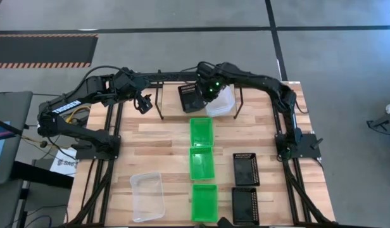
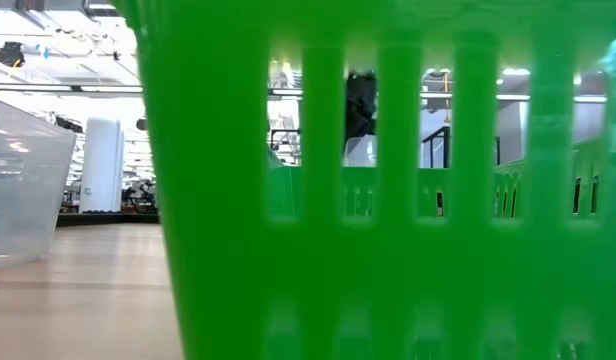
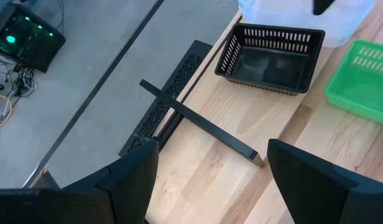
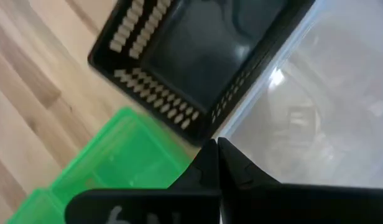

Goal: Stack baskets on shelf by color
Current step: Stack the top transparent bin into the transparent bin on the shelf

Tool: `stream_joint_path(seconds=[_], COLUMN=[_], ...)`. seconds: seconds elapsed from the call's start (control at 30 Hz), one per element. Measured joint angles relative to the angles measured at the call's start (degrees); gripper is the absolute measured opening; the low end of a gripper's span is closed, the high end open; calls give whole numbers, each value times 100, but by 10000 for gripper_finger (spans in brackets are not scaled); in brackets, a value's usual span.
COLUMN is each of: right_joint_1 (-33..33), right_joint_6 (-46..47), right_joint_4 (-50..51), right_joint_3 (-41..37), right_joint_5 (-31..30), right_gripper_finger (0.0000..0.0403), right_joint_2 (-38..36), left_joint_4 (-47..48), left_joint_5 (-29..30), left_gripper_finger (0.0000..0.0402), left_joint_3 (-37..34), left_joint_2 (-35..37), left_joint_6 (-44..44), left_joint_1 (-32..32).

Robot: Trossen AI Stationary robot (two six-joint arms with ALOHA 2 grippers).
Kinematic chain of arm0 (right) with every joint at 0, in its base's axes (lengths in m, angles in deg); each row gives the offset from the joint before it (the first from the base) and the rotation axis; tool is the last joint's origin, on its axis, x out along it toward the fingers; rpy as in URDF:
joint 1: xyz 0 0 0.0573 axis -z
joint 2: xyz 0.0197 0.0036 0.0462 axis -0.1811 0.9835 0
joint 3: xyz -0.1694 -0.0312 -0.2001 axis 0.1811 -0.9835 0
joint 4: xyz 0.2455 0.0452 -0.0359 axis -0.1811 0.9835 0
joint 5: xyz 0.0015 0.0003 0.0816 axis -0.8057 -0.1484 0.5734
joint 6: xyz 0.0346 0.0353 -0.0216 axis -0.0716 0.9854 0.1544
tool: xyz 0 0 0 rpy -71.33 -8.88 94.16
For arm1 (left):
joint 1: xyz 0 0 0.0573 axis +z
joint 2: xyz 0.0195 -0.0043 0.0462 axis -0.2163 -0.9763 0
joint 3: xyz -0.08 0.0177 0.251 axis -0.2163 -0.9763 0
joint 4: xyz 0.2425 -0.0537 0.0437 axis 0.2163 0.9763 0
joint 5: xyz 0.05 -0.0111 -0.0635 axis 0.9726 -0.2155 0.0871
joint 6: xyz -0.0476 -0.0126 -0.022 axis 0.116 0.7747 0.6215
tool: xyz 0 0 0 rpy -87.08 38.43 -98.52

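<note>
My right gripper (image 1: 211,94) is at the table's far edge, shut on a clear basket (image 1: 223,101) that sits next to a black mesh basket (image 1: 189,98) between the thin legs of the black wire shelf (image 1: 160,101). The black mesh basket (image 3: 272,59) rests by its base on the wood. My left gripper (image 1: 143,103) hangs open to the left of the shelf, touching nothing. Three green baskets (image 1: 201,132) lie in a column down the table's middle. Two more black baskets (image 1: 245,169) lie to the right and another clear basket (image 1: 147,196) at the near left. My right gripper (image 4: 216,155) pinches the clear basket's rim (image 4: 241,127) on the side next to the black mesh basket, between its two fingers. The fingers come from above, pointing down. Whether the basket is lifted off the wood does not show.
A slim black bar of the shelf (image 3: 198,127) crosses the wood just ahead of my left gripper (image 3: 210,180). A green basket (image 2: 388,200) fills the low view, with the clear basket (image 2: 18,190) beside it. Bare wood lies along the table's left side.
</note>
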State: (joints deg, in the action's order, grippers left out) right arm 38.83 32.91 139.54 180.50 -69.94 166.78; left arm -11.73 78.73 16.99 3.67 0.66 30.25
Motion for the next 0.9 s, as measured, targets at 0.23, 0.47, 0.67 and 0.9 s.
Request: stream_joint_path(seconds=[0.23, 0.47, 0.67, 0.9], right_joint_1=[504, 1019, 1237, 1407], right_joint_6=[-2, -2, -97, -177], right_joint_4=[-285, -444, -667, -545], right_joint_3=[2, 2, 4, 4], right_joint_5=[-326, -755, -933, -1253], right_gripper_finger=[2, 1, 1, 1], right_joint_2=[0, 0, 0, 0], left_joint_4=[2, 2, 2, 4], left_joint_5=[0, 0, 0, 0], left_gripper_finger=[290, 290, 290, 290], left_joint_3=[0, 0, 0, 0], left_joint_2=[0, 0, 0, 0], left_joint_6=[14, 17, 20, 20], left_joint_1=[0, 0, 0, 0])
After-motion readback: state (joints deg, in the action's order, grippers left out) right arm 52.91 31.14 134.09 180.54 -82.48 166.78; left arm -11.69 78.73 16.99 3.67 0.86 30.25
